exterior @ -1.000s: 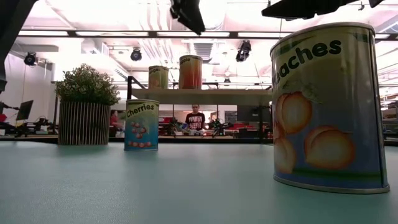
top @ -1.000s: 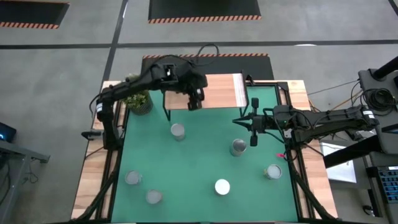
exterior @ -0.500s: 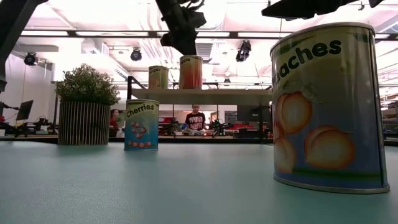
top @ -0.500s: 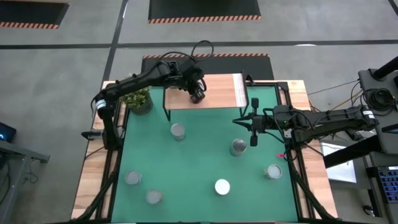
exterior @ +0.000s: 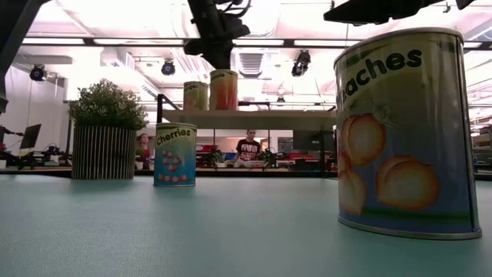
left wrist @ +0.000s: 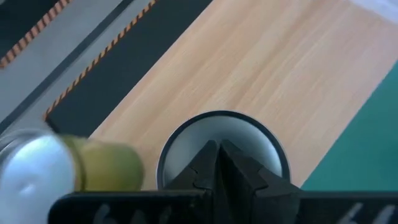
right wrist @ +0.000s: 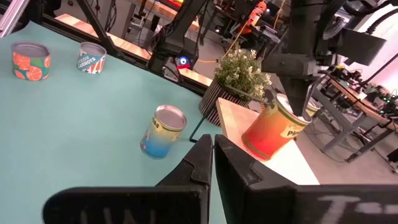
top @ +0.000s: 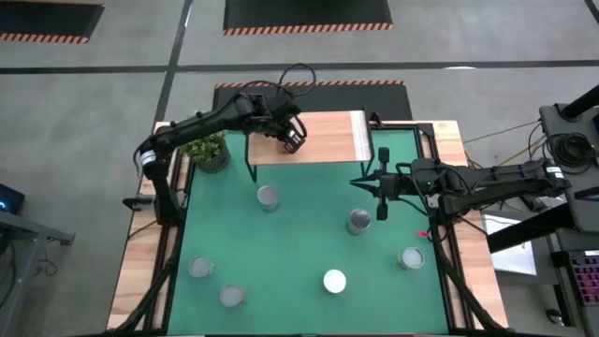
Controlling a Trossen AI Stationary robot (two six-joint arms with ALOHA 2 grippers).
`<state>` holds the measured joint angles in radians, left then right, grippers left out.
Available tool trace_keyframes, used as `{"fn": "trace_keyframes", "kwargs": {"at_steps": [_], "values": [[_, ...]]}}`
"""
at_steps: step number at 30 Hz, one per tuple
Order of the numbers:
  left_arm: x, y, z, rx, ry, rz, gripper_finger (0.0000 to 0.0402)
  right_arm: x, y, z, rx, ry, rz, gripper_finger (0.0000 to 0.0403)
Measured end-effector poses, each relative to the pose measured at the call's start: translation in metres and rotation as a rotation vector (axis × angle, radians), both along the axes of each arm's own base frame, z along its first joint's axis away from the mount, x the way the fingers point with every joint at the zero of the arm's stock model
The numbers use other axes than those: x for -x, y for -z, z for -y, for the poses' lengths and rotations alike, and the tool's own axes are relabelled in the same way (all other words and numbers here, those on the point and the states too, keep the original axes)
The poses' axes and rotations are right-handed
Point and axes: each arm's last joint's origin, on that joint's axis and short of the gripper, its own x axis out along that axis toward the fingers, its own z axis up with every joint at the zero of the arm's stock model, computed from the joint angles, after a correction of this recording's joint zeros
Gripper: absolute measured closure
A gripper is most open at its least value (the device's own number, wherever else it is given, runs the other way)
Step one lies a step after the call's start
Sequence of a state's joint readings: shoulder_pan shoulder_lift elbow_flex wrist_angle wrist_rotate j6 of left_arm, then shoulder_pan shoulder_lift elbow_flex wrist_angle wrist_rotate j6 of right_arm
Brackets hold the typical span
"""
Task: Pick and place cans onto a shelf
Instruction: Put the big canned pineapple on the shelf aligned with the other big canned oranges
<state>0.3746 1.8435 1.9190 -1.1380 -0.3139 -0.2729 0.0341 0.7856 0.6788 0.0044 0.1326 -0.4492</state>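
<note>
Risk, largest first: left gripper hangs directly over the orange can on the shelf, fingers pressed together with nothing pinched. The left wrist view looks down on the can's silver top just below the shut tips; whether they touch it I cannot tell. A sideways move at this height could catch the rim and tip the can toward the shelf's front edge, or into the green can just beside it. A straight lift looks like the safe way off

Smaller risk: the shelf's front legs stand near the cherries can; a low sweep on the way to the next pick could clip it

Right gripper waits in front of the shelf's right end, near a table can, fingers pressed together, empty

Views: the high view shows four more cans well in front of the shelf, but the left arm hides the two on it. The low view shows both shelf cans upright, side by side, and a big peaches can close to the lens. The right wrist view also shows the left gripper's tips down at the orange can's top beside the plant
</note>
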Motion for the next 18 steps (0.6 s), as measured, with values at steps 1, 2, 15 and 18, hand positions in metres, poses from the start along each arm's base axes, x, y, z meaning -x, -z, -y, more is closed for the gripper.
{"fn": "trace_keyframes", "kwargs": {"at_steps": [1,2,15,18], "values": [[0.002,0.000,0.001,-0.004,-0.009,-0.012,0.0401,0.000,0.000,0.000,0.000,0.000,0.000,0.0394],[0.004,-0.002,0.002,-0.011,-0.018,-0.024,0.0401,0.000,0.000,0.000,0.000,0.000,0.000,0.0394],[0.032,-0.010,0.013,-0.018,-0.156,-0.151,0.0401,0.000,0.000,0.000,0.007,-0.001,-0.001,0.0394],[0.034,-0.010,0.013,-0.051,-0.173,-0.168,0.0401,0.000,0.000,0.000,0.007,-0.001,-0.001,0.0394]]}}
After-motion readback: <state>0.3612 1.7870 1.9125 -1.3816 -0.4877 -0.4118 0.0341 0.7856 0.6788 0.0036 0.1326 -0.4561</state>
